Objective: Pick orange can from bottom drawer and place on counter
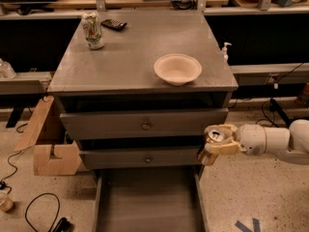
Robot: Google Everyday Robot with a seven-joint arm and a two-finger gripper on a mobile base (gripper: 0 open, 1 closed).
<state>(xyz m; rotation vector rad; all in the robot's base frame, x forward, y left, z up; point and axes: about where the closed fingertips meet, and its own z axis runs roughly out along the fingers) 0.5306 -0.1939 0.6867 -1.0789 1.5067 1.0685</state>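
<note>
a cardboard box (47, 149) sits on the floor at the far left. on the counter (130, 57) a white can (92, 30) stands upright near the back left corner, and a pale bowl (177, 68) sits near the front right edge. below, the bottom drawer (147, 202) is pulled out, its floor bare. to the right of the cabinet, level with the lower drawer front, the gripper (215, 144) has its jaws clamped on the orange can (214, 135), silver top showing. the white arm (270, 141) reaches in from the right edge.
</note>
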